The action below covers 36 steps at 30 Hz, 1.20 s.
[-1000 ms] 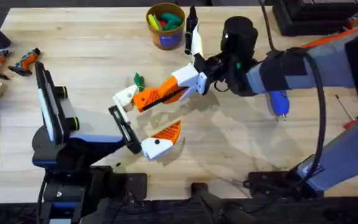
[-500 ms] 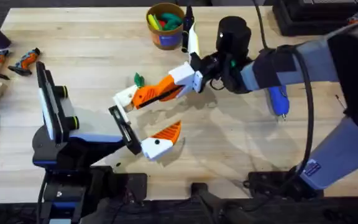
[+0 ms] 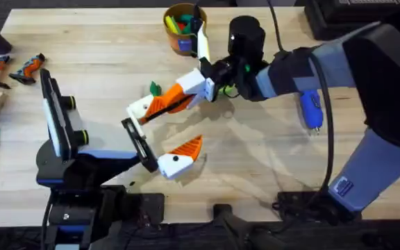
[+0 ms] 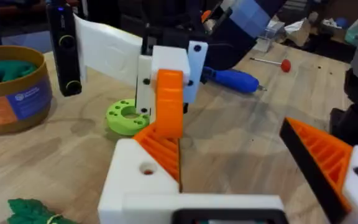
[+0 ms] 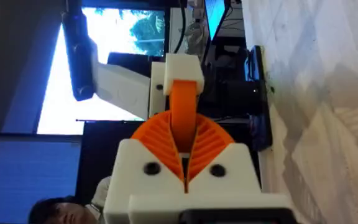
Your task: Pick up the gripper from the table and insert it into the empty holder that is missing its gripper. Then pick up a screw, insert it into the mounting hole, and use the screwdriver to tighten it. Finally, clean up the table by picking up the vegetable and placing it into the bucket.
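My right gripper (image 3: 167,104) is clamped on the gripper (image 5: 183,118), the orange wedge pinched between my ribbed pads, its tip pushed into the holder (image 3: 139,107), the white block on my left gripper (image 3: 160,136), whose jaws stand wide apart. The vegetable (image 3: 155,89) lies just beside the holder. Farther off, the screwdriver (image 3: 310,111) rests on the table (image 3: 103,62), and the bucket (image 3: 181,28) stands near the far edge.

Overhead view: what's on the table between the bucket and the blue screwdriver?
Overhead, the right arm's dark wrist crosses between the bucket and the screwdriver; a lime-green ring lies there, partly hidden under the wrist.
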Each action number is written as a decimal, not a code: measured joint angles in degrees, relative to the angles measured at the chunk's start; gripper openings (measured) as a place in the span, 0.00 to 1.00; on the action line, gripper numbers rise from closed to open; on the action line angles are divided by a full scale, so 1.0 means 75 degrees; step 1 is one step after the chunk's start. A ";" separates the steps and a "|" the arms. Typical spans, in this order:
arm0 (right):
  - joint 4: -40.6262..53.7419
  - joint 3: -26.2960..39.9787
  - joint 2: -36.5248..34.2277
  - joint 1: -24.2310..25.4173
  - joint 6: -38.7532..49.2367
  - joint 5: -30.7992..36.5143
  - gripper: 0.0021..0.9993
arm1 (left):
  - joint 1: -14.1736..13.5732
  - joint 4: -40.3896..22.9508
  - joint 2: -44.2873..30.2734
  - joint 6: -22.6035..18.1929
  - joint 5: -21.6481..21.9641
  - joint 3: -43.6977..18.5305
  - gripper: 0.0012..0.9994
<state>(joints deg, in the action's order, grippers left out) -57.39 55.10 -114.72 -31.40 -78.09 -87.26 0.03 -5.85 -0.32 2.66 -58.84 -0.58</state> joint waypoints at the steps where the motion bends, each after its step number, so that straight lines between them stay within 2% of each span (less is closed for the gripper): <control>1: 0.0000 0.0052 -0.0027 -0.0003 -0.0010 0.0000 0.01 | 0.0000 0.0003 0.0000 -0.0003 0.0015 0.0000 0.99; 18: 0.0020 0.0261 -0.0128 -0.0012 -0.0104 -0.0003 0.01 | 0.0000 0.0015 0.0003 -0.0035 0.0156 0.0000 0.99; 19: 0.0023 0.0261 -0.0128 -0.0012 -0.0119 -0.0003 0.03 | 0.0000 0.0015 0.0001 -0.0035 0.0159 0.0000 0.99; 20: 0.0030 0.0261 -0.0128 -0.0012 -0.0149 -0.0003 0.12 | 0.0000 0.0015 0.0003 -0.0035 0.0160 0.0000 0.99; 25: -0.0012 0.0328 -0.0128 0.0018 -0.0121 0.0000 0.82 | -0.0015 0.0000 0.0003 -0.0014 0.0002 -0.0003 0.99; 27: -0.0026 0.0337 -0.0128 0.0060 -0.0126 0.0000 0.86 | -0.0015 0.0000 0.0003 -0.0006 -0.0013 -0.0003 0.99; 32: 0.0013 0.0337 -0.0072 0.0352 -0.0080 0.0000 0.87 | -0.0015 -0.0002 0.0002 -0.0006 -0.0013 -0.0003 0.99; 36: 0.0054 0.0337 0.0463 0.0847 0.0198 0.0000 0.87 | -0.0015 -0.0003 0.0001 -0.0006 -0.0013 -0.0003 0.99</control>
<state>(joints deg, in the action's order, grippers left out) -56.98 57.63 -111.25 -25.05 -76.61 -87.26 -0.08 -5.87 -0.31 2.61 -58.94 -0.60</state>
